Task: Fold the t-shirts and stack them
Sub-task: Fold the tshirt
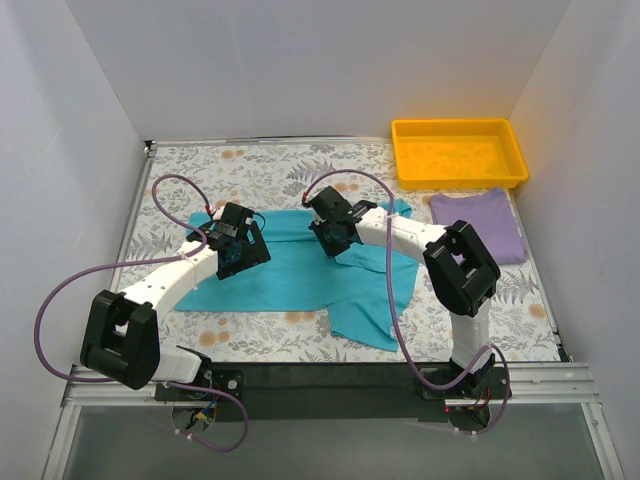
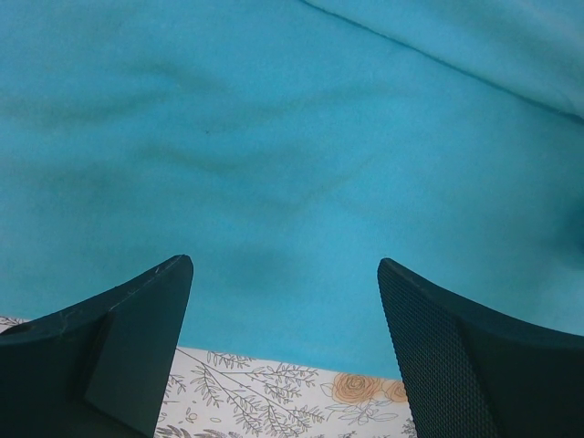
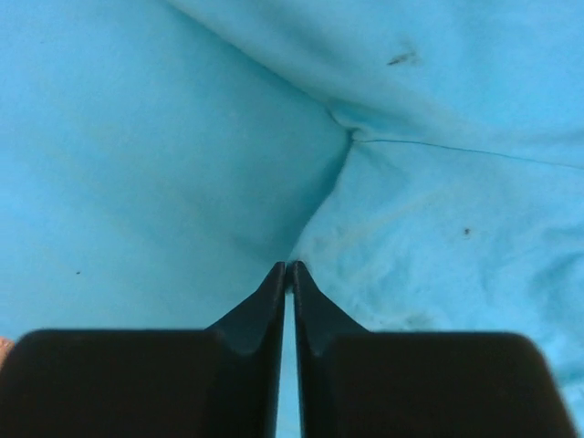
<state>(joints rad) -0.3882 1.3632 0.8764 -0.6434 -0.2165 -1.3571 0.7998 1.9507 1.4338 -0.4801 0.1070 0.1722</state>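
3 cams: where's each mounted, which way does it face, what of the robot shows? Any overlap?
Top external: fixed above and behind the robot, facing down onto the table; both arms whole, teal t-shirt, lavender t-shirt, yellow tray.
Left wrist: on the left arm, facing down at teal cloth and a strip of table; left fingers open.
Right wrist: on the right arm, close over teal cloth; right fingers shut at a crease.
Shared: all three see the teal t-shirt.

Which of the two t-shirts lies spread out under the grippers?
The teal t-shirt, spread wide in the middle. The lavender t-shirt lies apart at the right as a compact rectangle, just in front of the yellow tray.
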